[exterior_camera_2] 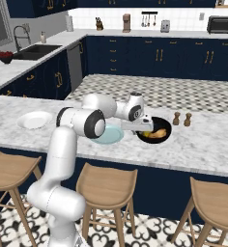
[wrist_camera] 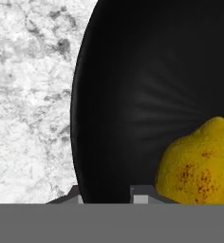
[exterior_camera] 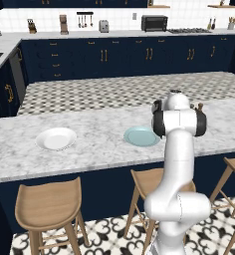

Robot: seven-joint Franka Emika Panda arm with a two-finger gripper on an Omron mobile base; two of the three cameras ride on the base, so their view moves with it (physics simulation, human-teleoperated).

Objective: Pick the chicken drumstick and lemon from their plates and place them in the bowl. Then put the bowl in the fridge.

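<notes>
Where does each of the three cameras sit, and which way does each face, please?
Left base view: behind-left of the arm, facing the marble counter with white plate and light blue plate; arm at lower right.
Right base view: behind-right; arm at lower left, end effector at the black bowl.
Hand view: looking into the bowl at the lemon; fingertips at bottom.
Shared: both base views show both plates.
</notes>
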